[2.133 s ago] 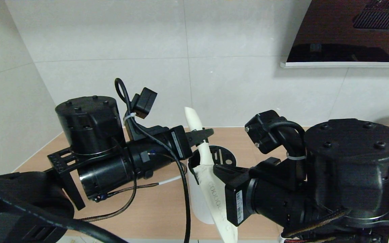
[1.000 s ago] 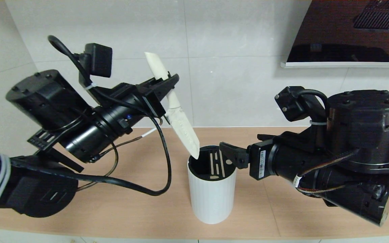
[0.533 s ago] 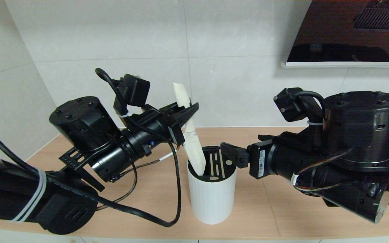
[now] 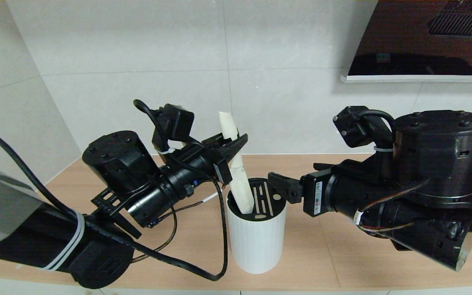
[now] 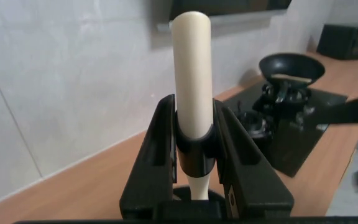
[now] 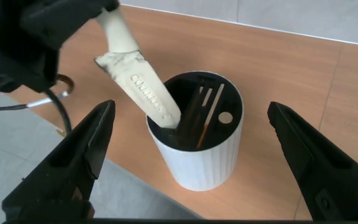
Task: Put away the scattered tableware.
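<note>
Lower than a second ago, the left gripper (image 4: pixel 236 147) clamps the white knife (image 4: pixel 241 185) by its handle. Near the worktop's (image 4: pixel 342 258) front edge stands the white holder (image 4: pixel 256 241), the right gripper (image 6: pixel 191 107) beside it (spread wide, empty); the knife's blade dips inside it.

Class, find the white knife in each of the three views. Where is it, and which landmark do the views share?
Head view: white knife at centre, tilted, tip in the white holder.
Left wrist view: its handle clamped in the left gripper.
Right wrist view: its blade tip inside the holder.
Shared landmark: the wooden counter.
</note>
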